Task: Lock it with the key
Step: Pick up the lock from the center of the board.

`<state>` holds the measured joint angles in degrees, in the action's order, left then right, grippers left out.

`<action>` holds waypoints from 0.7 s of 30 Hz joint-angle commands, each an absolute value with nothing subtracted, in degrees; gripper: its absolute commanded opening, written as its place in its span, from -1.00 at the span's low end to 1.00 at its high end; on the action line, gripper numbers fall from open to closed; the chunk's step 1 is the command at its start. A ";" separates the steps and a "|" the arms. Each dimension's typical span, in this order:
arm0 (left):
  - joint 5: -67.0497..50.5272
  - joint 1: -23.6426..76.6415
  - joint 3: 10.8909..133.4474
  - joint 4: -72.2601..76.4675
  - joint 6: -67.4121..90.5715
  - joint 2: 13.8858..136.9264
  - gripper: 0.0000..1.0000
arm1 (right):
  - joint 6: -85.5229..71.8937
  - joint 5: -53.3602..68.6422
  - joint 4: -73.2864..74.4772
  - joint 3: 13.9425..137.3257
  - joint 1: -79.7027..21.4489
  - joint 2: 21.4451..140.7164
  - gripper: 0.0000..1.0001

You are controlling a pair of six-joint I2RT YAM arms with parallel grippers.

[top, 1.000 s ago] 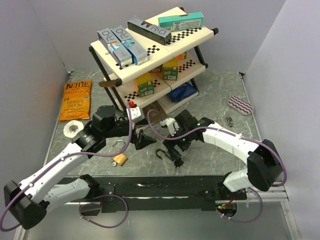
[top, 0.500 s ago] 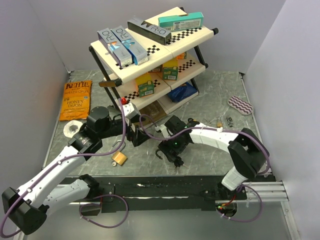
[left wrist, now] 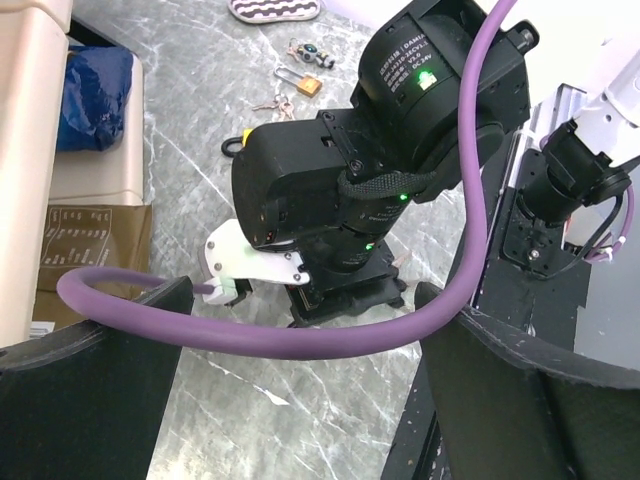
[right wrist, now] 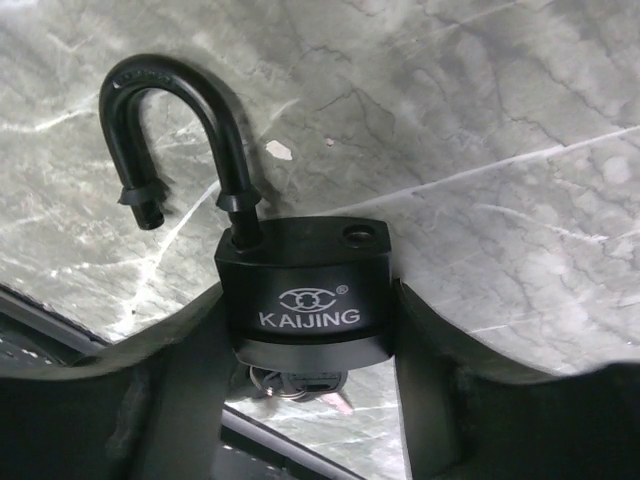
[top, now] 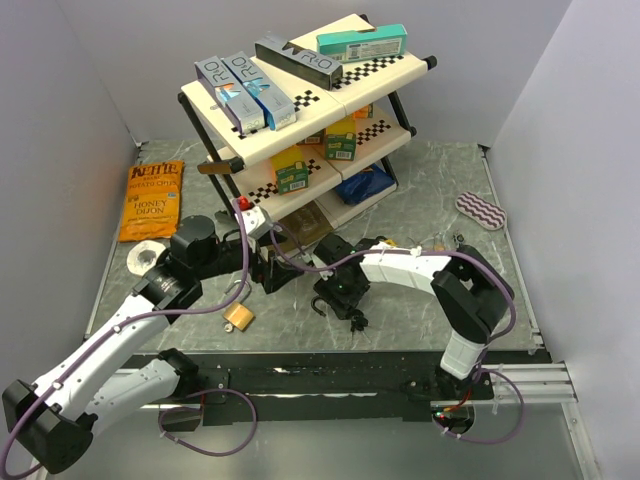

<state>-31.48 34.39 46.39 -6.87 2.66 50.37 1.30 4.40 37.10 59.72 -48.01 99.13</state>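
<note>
A black KAIJING padlock (right wrist: pixel 305 300) lies on the marble tabletop with its shackle (right wrist: pixel 170 110) swung open. A key on a ring (right wrist: pixel 300 378) sticks out of the bottom of the padlock's body. My right gripper (right wrist: pixel 305 335) straddles the padlock, one finger pressed against each side of its body. In the top view the right gripper (top: pixel 340 293) is down on the table in the middle, and the shackle (top: pixel 321 306) pokes out to its left. My left gripper (left wrist: pixel 300 400) hovers open just left of it, with only a purple cable (left wrist: pixel 300 335) crossing between its fingers.
A loose brass padlock (top: pixel 238 317) lies near the left arm. A tilted shelf rack (top: pixel 300 120) with boxes stands at the back. A chip bag (top: pixel 152 200) and a tape roll (top: pixel 147 258) lie at the left. A striped pouch (top: pixel 482 210) and a small padlock with keys (left wrist: pixel 305 85) lie at the right.
The right gripper has moved down over the black padlock, and its jaws have closed in against the body. The left gripper drew slightly back to the left, still open.
</note>
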 commanded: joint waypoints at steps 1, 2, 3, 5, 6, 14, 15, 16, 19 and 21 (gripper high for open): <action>-32.42 34.10 46.67 -4.74 3.08 48.52 0.93 | 1.40 6.93 35.16 57.93 -48.61 98.36 -0.46; -33.04 33.93 46.76 -4.92 3.25 48.43 0.94 | 1.84 8.16 34.98 57.31 -48.08 96.96 -0.64; -33.83 33.84 46.84 -5.36 3.43 48.43 0.94 | 2.37 9.83 34.89 56.87 -47.03 94.07 -0.82; -36.55 33.57 46.93 -5.54 4.13 48.51 0.93 | 3.77 11.94 34.98 55.38 -46.32 90.89 -1.00; -37.52 33.40 46.93 -5.80 4.48 48.52 0.94 | 5.17 13.08 34.89 54.85 -45.62 87.14 -1.00; -45.07 33.31 47.28 -8.78 5.01 50.62 0.98 | 14.67 21.52 36.03 53.08 -42.36 69.27 -1.00; -46.31 33.31 47.55 -9.14 4.75 51.23 0.98 | 16.94 23.10 36.56 53.35 -42.02 66.39 -1.00; -47.36 33.31 47.72 -9.92 3.88 52.46 0.94 | 18.01 26.07 37.00 54.05 -41.84 64.88 -1.00; -52.29 33.49 48.16 -10.02 2.38 55.09 0.87 | 21.61 29.70 39.72 55.54 -41.84 60.39 -1.00; -54.30 34.27 49.04 -10.02 2.11 56.77 0.83 | 23.11 29.71 40.78 56.68 -42.10 58.45 -1.00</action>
